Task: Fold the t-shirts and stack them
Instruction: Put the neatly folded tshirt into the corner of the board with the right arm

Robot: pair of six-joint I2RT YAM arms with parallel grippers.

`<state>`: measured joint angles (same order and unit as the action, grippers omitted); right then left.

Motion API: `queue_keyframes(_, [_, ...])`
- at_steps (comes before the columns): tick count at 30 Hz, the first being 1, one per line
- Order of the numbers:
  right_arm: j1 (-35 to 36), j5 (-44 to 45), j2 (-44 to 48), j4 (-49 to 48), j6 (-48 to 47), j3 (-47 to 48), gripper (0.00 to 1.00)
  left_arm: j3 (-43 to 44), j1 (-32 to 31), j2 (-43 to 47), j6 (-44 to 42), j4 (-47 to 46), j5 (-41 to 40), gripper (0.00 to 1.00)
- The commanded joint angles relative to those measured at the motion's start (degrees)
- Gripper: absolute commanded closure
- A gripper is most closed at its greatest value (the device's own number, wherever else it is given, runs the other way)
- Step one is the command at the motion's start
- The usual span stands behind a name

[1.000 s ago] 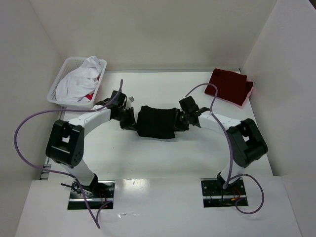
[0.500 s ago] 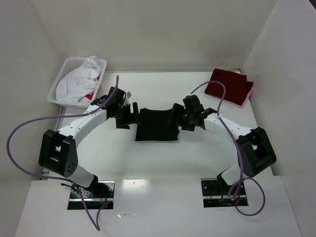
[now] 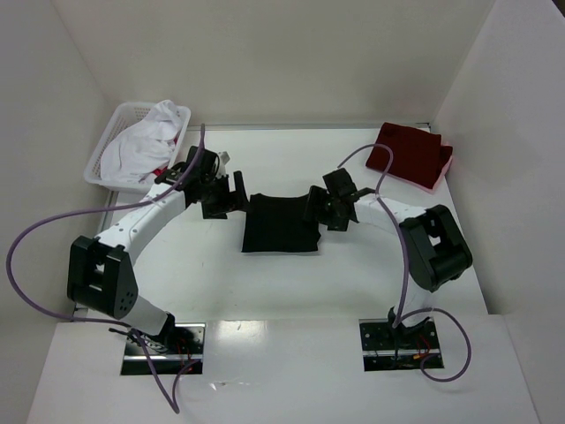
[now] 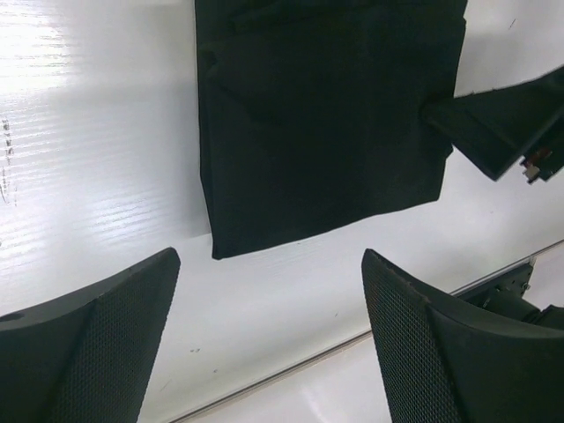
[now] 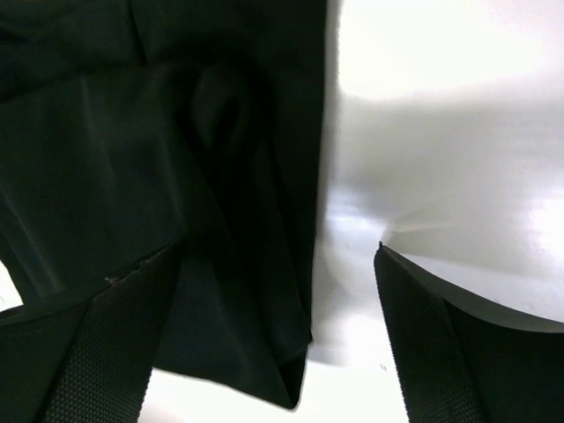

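A black t-shirt (image 3: 281, 223) lies folded into a flat rectangle in the middle of the table. My left gripper (image 3: 235, 196) stands open just off its left edge, with bare table between the fingers (image 4: 271, 257) and the black t-shirt (image 4: 326, 115) ahead of them. My right gripper (image 3: 315, 205) is open at the shirt's right edge; the black t-shirt (image 5: 176, 176) has its folded edge under the gap of that gripper (image 5: 278, 249), with nothing pinched. A dark red t-shirt (image 3: 409, 153) lies folded at the back right. A white t-shirt (image 3: 141, 141) fills the basket.
The white lattice basket (image 3: 121, 119) stands at the back left with a bit of red cloth (image 3: 160, 170) under the white one. White walls close in the table (image 3: 265, 291) on three sides. One right finger (image 4: 498, 123) shows in the left wrist view.
Both grippers opened and let go of the black t-shirt, then drew back slightly to its sides. The shirt was already a folded rectangle and now lies a little flatter.
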<state>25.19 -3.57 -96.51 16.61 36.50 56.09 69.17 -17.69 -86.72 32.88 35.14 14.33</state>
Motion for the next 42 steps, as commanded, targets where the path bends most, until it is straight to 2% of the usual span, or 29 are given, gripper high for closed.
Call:
queue_keyframes(1, [-0.05, 1.44, -2.03, -3.78, -1.89, 3.78, 0.06, 2.29, 0.13, 2.60, -1.42, 0.28, -0.18, 0.08])
queue_keyframes(6, [-0.05, -0.12, -5.09, -4.31, -3.45, 4.38, 0.10, 2.29, 1.17, 3.22, -1.42, 0.28, -0.18, 0.08])
queue_keyframes(9, [-0.05, -0.12, -6.49, -4.31, -4.07, 4.90, 0.17, 2.29, 1.69, 3.83, -1.42, 0.28, -0.18, 0.08])
queue_keyframes(16, [-0.05, -2.13, -8.25, -5.71, -4.07, 4.29, 0.42, 1.77, 2.22, 5.41, -1.42, 0.28, 0.35, 0.07])
queue_keyframes(20, [-0.05, -2.84, -10.08, -6.24, -4.07, 4.82, 0.62, 1.25, 2.22, 5.93, -1.42, 0.28, 0.35, 0.07])
queue_keyframes(21, [-0.05, -2.84, -10.10, -6.24, -4.07, 4.82, 0.72, 1.23, 2.22, 5.94, -1.42, 0.28, 0.35, 0.07])
queue_keyframes(23, [-0.05, -2.84, -10.63, -6.24, -4.07, 5.43, 0.83, 1.23, 2.22, 5.94, -1.42, 0.28, 0.88, 0.07])
queue_keyframes(24, [-0.05, -2.84, -10.63, -6.24, -3.40, 5.43, 0.96, 1.23, 2.22, 5.94, -1.42, 0.28, 0.88, 0.07])
queue_keyframes(25, [-0.05, -1.84, -10.63, -6.24, -2.87, 5.43, 1.00, 1.23, 2.22, 5.94, -1.42, 0.28, 0.88, 0.07])
queue_keyframes(28, [-0.05, 1.85, -10.13, -4.72, -2.84, 7.50, 1.00, 1.23, 2.22, 5.94, -1.95, 0.28, 0.88, 0.07])
queue_keyframes(32, [-2.03, 3.88, -10.10, -1.29, -7.11, 15.74, 1.00, 1.23, 2.75, 6.56, -2.44, 0.28, 1.37, 0.07])
queue_keyframes(42, [-12.80, 5.24, -17.51, 8.64, -17.10, 37.18, 1.00, 2.84, 3.75, 5.94, -4.23, 0.28, 3.43, 0.07])
